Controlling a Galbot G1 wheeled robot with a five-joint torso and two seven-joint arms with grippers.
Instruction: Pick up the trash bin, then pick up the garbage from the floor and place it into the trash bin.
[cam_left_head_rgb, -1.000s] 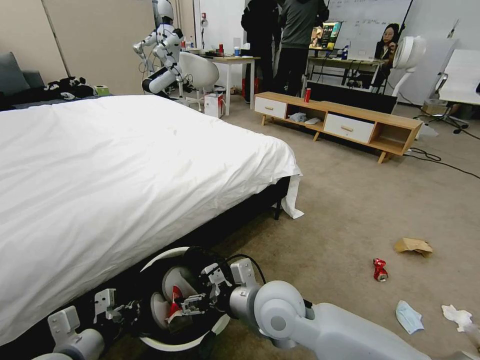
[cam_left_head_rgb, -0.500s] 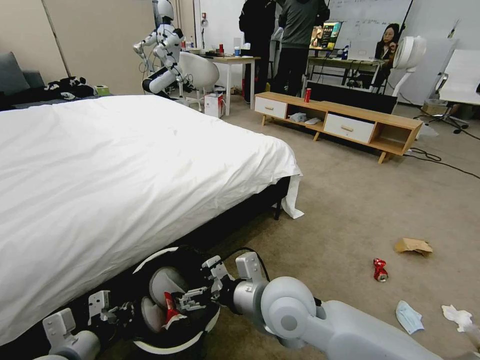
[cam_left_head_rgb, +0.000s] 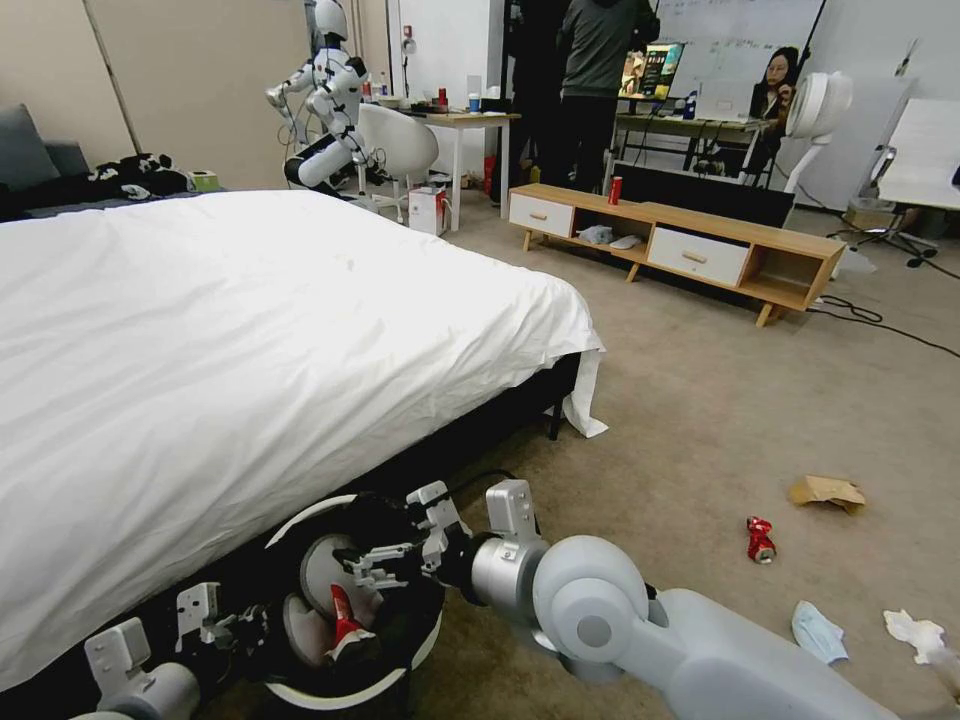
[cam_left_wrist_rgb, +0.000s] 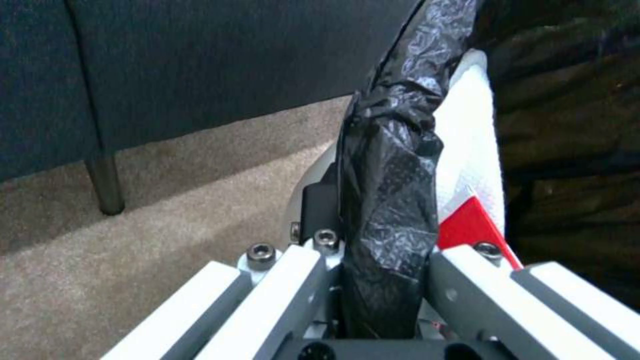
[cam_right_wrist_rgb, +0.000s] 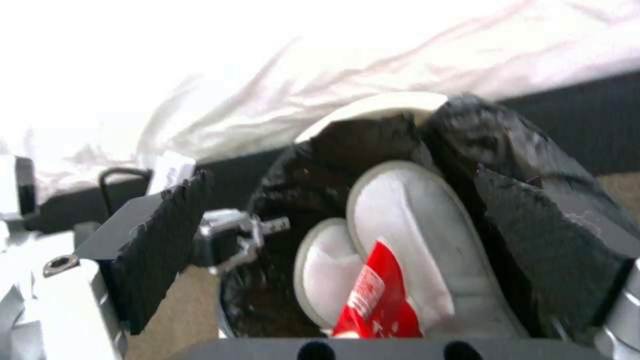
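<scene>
Room evenly lit from overhead; soft shadow under the bed (cam_left_head_rgb: 250, 330). Head view sharp, with straight lines bowing at its edges. Right wrist view: sheet blown out to white glare beyond the fingers (cam_right_wrist_rgb: 160, 250), everything smeared, probably motion blur. Left wrist view dim, slightly soft past the fingers (cam_left_wrist_rgb: 293, 285).

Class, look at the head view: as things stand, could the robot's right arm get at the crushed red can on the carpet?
Probably yes. The right hand is open over the trash bin, holding nothing, and the crushed red can lies on bare carpet on that arm's side. Whether it can stretch that far is uncertain.
</scene>
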